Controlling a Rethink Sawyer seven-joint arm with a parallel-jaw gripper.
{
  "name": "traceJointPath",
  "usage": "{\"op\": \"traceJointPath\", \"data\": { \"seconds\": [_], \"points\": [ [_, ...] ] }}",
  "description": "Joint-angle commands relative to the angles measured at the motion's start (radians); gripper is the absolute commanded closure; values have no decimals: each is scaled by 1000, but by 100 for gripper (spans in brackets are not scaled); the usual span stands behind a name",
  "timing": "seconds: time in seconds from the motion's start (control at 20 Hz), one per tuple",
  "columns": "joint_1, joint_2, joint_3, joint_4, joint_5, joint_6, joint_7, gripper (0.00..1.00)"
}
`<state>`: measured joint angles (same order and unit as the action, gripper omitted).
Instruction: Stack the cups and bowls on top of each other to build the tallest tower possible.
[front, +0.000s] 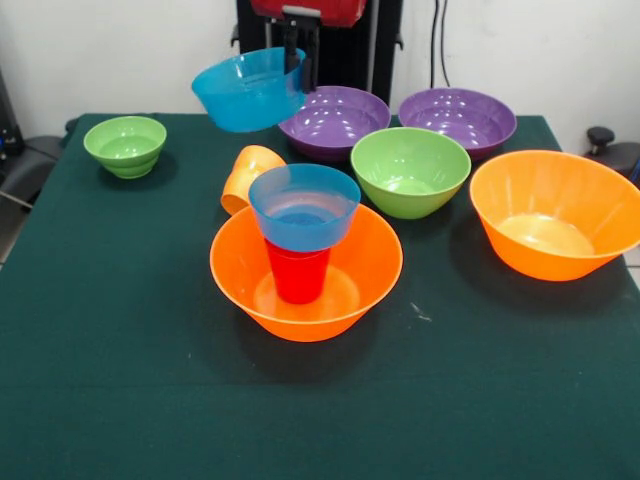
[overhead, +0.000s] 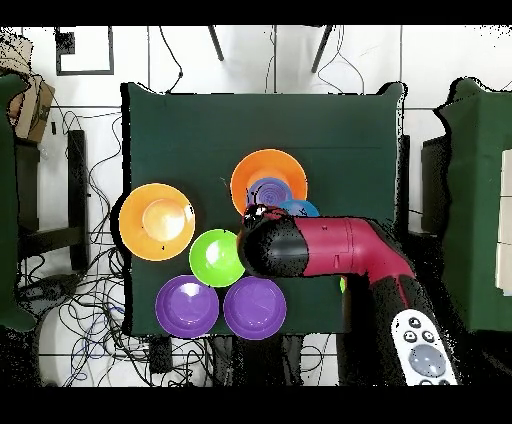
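Observation:
My gripper (front: 297, 62) is shut on the right rim of a small blue bowl (front: 248, 92), which hangs tilted in the air above the table's back. In front of it stands the tower: a large orange bowl (front: 305, 268) holds a red cup (front: 297, 277), and a second small blue bowl (front: 304, 207) sits on the cup. An orange cup (front: 247, 176) lies on its side just behind that orange bowl. From overhead, the tower's orange bowl (overhead: 268, 178) shows, and the held blue bowl (overhead: 299, 208) peeks out beside the arm (overhead: 330, 250), which hides the gripper.
Two purple bowls (front: 335, 120) (front: 458, 118) stand at the back. A medium green bowl (front: 410, 170) is in front of them. A second large orange bowl (front: 555, 212) sits at the right and a small green bowl (front: 125, 145) at the far left.

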<state>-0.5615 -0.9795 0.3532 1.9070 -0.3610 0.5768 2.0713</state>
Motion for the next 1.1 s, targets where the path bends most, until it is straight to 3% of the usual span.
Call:
{"op": "traceJointPath", "data": {
  "seconds": [0.05,0.4,0.6,1.1],
  "points": [
    [-5,61,66,-48,-19,93,-114,100],
    [47,59,48,-74,-14,123,-69,100],
    [44,65,55,-40,6,84,-50,100],
    [72,72,38,-87,8,125,-35,100]
  ]
}}
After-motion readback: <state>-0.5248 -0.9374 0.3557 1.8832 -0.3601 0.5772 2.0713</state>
